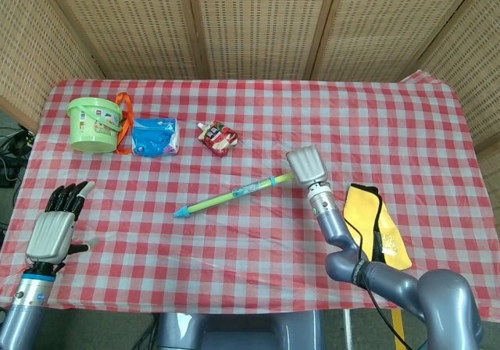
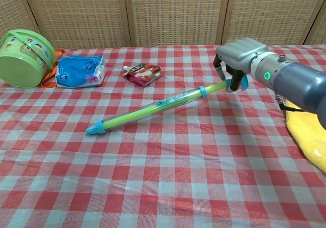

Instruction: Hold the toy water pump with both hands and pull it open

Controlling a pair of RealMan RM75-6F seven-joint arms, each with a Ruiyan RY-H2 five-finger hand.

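Note:
The toy water pump (image 1: 234, 194) (image 2: 155, 106) is a long green tube with a blue nozzle tip at its left end and a blue handle at its right end. My right hand (image 1: 308, 164) (image 2: 238, 57) grips the handle end, lifting that end while the tip (image 2: 93, 130) stays low near the cloth. My left hand (image 1: 55, 225) shows only in the head view, at the table's front left edge, fingers spread and holding nothing, far from the pump.
A green bucket (image 1: 94, 123) (image 2: 23, 56), a blue packet (image 1: 155, 135) (image 2: 79, 70) and a red snack pouch (image 1: 218, 137) (image 2: 143, 74) lie along the back left. A yellow bag (image 1: 373, 226) (image 2: 308, 136) lies at the right. Red checked cloth (image 1: 250, 241) covers the table.

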